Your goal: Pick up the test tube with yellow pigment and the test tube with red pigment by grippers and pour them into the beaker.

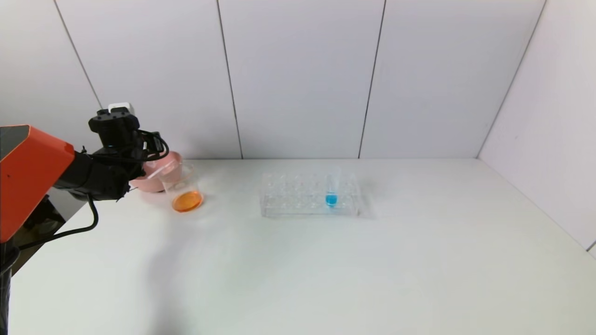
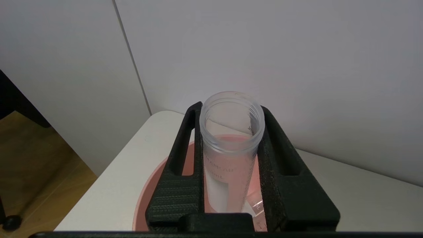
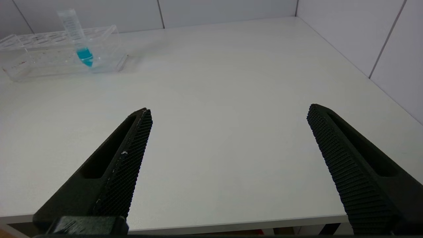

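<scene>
While the left gripper (image 2: 231,145) fingers (image 2: 185,158) clamp an empty clear tube (image 2: 231,132) upright, the pink bowl (image 2: 155,191) lies directly beneath them; right gripper (image 3: 228,132) fingers spread, idle.

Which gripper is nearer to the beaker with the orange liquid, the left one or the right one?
The left. The left gripper holds an empty test tube over the pink bowl, just beside the beaker. The right gripper hangs open at the table's near edge, far from it.

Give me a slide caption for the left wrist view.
Left tool clamped on an empty clear test tube above the pink bowl.
</scene>
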You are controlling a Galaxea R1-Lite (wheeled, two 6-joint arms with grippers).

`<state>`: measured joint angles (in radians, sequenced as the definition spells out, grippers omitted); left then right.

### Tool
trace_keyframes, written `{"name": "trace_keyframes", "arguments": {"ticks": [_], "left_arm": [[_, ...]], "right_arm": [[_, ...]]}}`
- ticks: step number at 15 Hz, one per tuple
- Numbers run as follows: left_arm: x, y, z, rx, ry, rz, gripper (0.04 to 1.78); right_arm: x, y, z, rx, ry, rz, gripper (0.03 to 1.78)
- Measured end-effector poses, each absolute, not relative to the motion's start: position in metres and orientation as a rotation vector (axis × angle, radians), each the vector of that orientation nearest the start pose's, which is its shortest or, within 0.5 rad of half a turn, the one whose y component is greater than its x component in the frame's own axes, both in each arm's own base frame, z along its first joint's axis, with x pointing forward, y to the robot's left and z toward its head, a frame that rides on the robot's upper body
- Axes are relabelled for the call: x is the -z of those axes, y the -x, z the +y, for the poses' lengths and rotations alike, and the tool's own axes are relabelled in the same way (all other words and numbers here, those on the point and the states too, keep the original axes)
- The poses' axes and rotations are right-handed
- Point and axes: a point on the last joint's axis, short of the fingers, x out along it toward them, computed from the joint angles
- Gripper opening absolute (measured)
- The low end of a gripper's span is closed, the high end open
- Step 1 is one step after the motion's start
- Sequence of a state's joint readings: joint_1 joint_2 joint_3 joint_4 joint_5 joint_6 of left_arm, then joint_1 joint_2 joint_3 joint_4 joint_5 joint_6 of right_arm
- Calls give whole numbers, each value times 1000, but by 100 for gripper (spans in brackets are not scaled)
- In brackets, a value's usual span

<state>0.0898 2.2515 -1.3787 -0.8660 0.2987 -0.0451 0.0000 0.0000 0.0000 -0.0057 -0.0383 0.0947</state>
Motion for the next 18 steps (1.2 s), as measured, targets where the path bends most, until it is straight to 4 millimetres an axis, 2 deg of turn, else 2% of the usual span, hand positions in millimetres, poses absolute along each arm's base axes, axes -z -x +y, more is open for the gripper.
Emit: {"name": "trace_keyframes", "arguments": {"ticks": [2,6,9,11,13,18], "left_arm": [[-147,-458,48,-391,44,-8,71],[-149,-457,47,-389,39,-9,133],[-158,-454,47,-388,34,-24,167],[-170,-448,42,-382,43,-44,176],[-187,-437,29,-356,51,-67,177],[-217,-408,-30,-205,108,-118,176]], "right_arm": [[-76,23,-1,38,-94,-8,171],[-76,23,-1,38,-95,-8,171],[-76,23,-1,38,-95,-8,171],[-76,23,-1,38,-95,-8,171],[-76,23,-1,38,-95,-8,171],[-76,23,-1,38,-95,-7,171]]}}
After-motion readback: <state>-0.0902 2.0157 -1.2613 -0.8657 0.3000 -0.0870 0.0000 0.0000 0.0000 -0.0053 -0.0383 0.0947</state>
